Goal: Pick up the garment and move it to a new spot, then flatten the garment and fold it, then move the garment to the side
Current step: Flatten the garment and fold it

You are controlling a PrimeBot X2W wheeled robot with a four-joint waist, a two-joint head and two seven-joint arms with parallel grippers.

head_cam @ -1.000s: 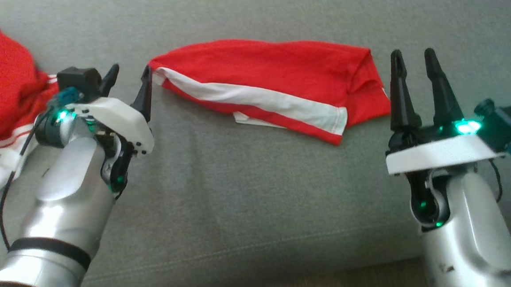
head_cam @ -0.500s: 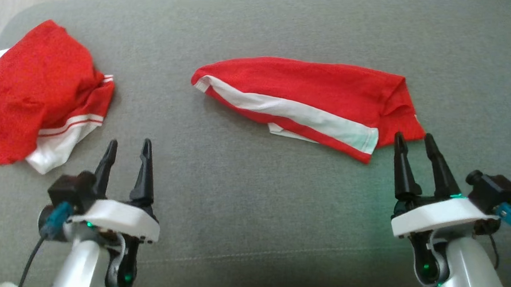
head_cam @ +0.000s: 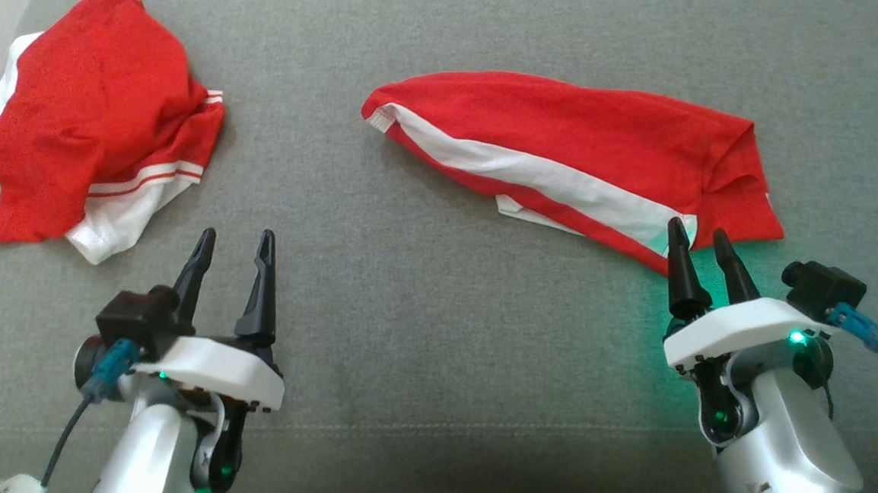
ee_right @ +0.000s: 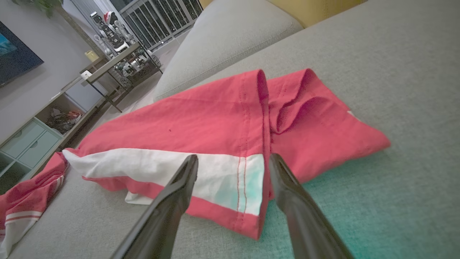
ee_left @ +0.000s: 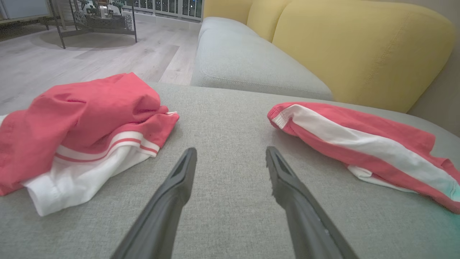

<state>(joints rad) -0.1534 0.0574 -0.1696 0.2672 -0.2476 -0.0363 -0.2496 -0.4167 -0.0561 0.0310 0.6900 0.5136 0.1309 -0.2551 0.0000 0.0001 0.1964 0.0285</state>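
a: head view bright and even, soft shadows, slight grain.
b: green cast on sofa by right gripper. wrist views dimmer, reds washed pink, edges bowed; near fingers blurred.

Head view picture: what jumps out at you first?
Bright red clothes on the grey sofa cushion: a long folded garment with a white stripe at upper right, a crumpled red-and-white pile at upper left. Below, the open left pincer and right pincer point up, the right one's tips at the garment's edge.
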